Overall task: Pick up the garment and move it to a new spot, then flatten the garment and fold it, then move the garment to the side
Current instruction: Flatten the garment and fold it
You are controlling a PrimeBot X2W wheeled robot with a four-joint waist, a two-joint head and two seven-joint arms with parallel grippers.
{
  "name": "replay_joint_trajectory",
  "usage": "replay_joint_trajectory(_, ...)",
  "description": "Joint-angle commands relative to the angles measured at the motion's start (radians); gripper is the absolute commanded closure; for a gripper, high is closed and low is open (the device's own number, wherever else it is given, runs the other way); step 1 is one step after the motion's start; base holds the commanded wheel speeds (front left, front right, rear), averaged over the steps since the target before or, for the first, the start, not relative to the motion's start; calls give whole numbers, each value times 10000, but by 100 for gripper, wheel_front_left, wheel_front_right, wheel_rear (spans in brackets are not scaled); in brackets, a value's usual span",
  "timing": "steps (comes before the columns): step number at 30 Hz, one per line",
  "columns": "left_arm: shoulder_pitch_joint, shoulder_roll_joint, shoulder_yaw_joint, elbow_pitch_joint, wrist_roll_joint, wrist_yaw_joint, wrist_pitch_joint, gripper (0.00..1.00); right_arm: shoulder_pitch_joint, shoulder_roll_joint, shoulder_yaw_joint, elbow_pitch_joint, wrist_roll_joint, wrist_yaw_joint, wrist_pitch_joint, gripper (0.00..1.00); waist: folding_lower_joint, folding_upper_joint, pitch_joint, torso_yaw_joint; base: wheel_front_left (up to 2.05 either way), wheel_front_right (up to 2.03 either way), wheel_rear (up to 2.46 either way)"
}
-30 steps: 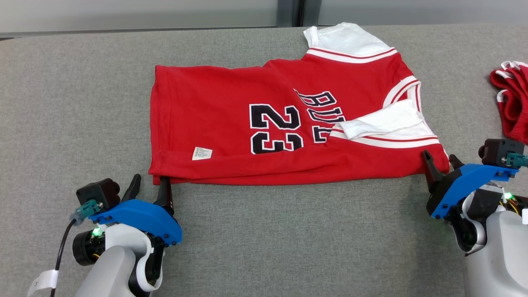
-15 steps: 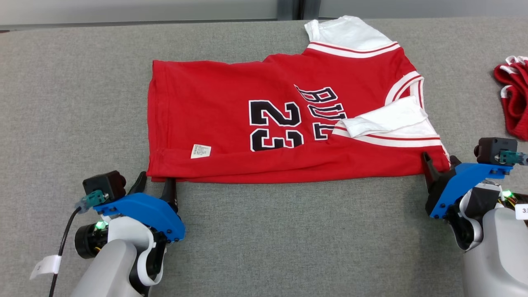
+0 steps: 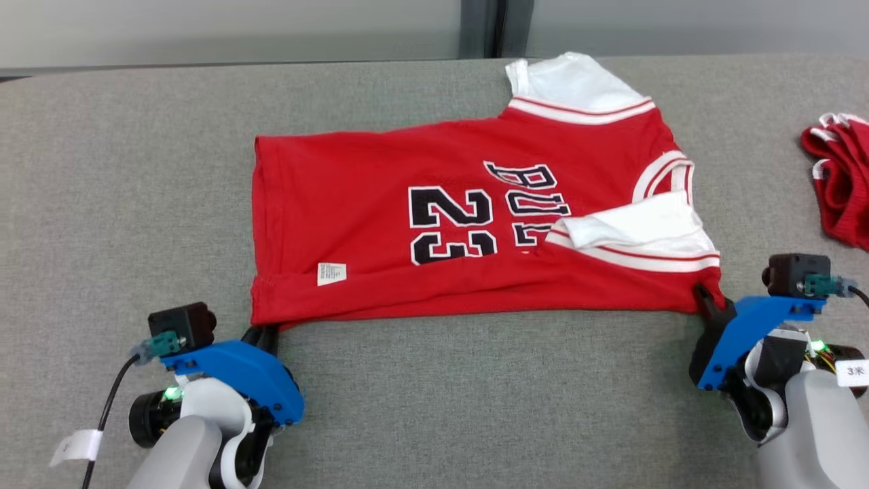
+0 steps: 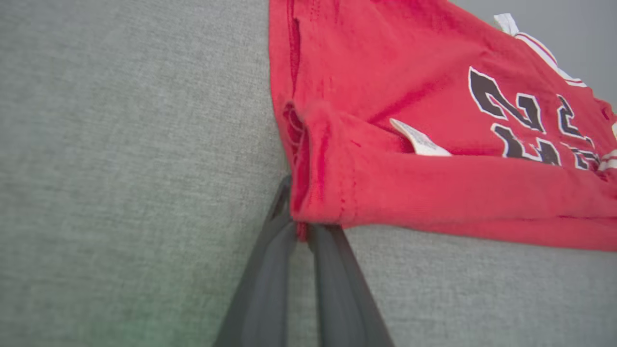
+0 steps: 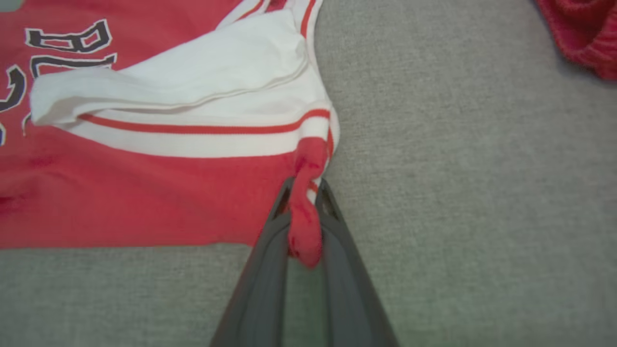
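Head view: shows garment point(image 3: 353, 204), a red jersey, spread flat across the middle of the grey table point(image 3: 475, 394), hem toward 9 o'clock, collar end toward 3 o'clock, number 23 and black lettering face up. Shows white sleeve point(image 3: 631, 219) folded over the chest at 4 o'clock of the print and a small white label point(image 3: 331, 273) near the 7 o'clock corner. Also shows a red cloth heap point(image 3: 842, 190) at the 3 o'clock edge of the table, well apart from the garment.

Places left hand point(image 3: 261, 333) at the garment's 7 o'clock corner, fingers drawn together on the hem. Confirms in left wrist view: two dark fingers meeting at the tips, bunched red hem corner pinched between them, cloth puckered just above the grip.

Places right hand point(image 3: 705, 297) at the garment's 5 o'clock corner, likewise closed. Confirms in right wrist view: a twisted fold of red cloth, just below the red-and-white striped trim, squeezed between both fingers and poking out beneath them.

Compared with a second ago: then wide open at both hands, fingers straddling those same two corners without gripping; same open stance half a second ago; now clamped on the cloth, corners gathered into the grips. Garment otherwise laid out as before. Slight whole-picture shift in head view put down to camera motion.
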Motion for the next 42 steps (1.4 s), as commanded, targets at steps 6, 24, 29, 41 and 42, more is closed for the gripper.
replay_joint_trajectory(6, 1219, 510, 184, -1229, -296, 211, 219, 100, 1496, -127, -225, -1754, 307, 0, 378, 100, 0, -1, -550, 36, 0, 0, 0)
replay_joint_trajectory(24, 3837, 1504, -262, -3889, -290, 1241, 1542, 0, 4882, 11, -434, -4549, 1661, 3, 1643, 0, 0, -1, -1178, 179, 0, 0, 0)
replay_joint_trajectory(29, 3731, 1675, -46, -4270, -273, 1365, 1433, 0, 4530, 12, -378, -4979, 1573, 3, 1444, 0, 0, -1, -1228, 180, 0, 0, 0)
replay_joint_trajectory(41, 1456, 1930, 219, -4263, -247, 893, 1908, 0, 1731, -213, 163, -5286, 759, 2, 2630, 0, 0, -1, -968, 100, 0, 0, 0)
replay_joint_trajectory(42, 1142, 1940, 178, -4080, -234, 725, 1959, 0, 1411, -329, 337, -5050, 775, 2, 2761, 0, 0, -1, -893, 67, 0, 0, 0)
